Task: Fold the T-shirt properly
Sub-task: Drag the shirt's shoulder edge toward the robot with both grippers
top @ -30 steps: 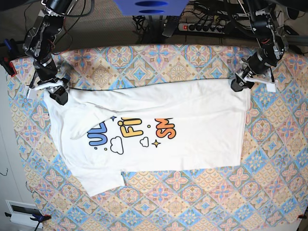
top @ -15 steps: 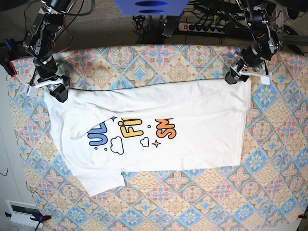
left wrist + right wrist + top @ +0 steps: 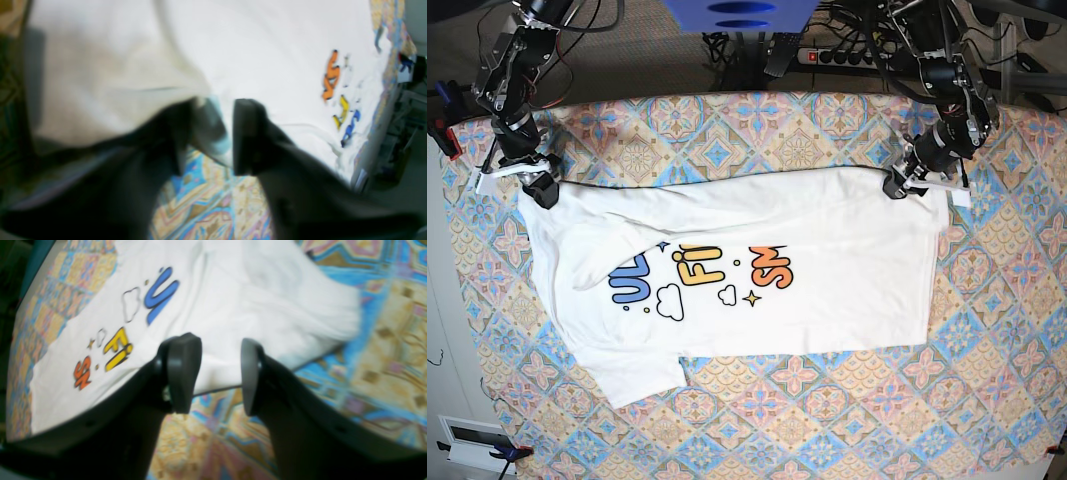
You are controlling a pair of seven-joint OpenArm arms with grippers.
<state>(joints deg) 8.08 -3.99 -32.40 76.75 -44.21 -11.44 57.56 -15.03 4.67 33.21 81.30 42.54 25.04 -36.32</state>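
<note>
The left gripper [image 3: 905, 186] sits at the shirt's [image 3: 757, 275] far corner on the base view's right. In its wrist view the two dark fingers [image 3: 245, 136] stand a little apart with a bunched edge of white cloth lying between them; the picture is blurred, and I cannot tell whether they pinch it. The right gripper [image 3: 537, 183] sits at the far corner on the other side. Its fingers [image 3: 181, 371] are spread, with nothing between them, and the shirt edge lies just beyond the tips.

The shirt lies flat on the patterned tablecloth [image 3: 827, 420], about mid-table. Its long axis runs across the table from side to side. One short sleeve [image 3: 637, 375] juts toward the near edge on the view's left, so the collar end is on that side and the hem on the right. The print [image 3: 702, 275] faces up, partly covered by a folded-over flap [image 3: 617, 245].

Compared with a second ago, the left gripper has shifted inward along the far edge, from over the cloth at the corner to a little further in, and its fingers have drawn closer together. The right gripper has moved slightly toward the table's far edge, its spread unchanged. The shirt has barely moved.
</note>
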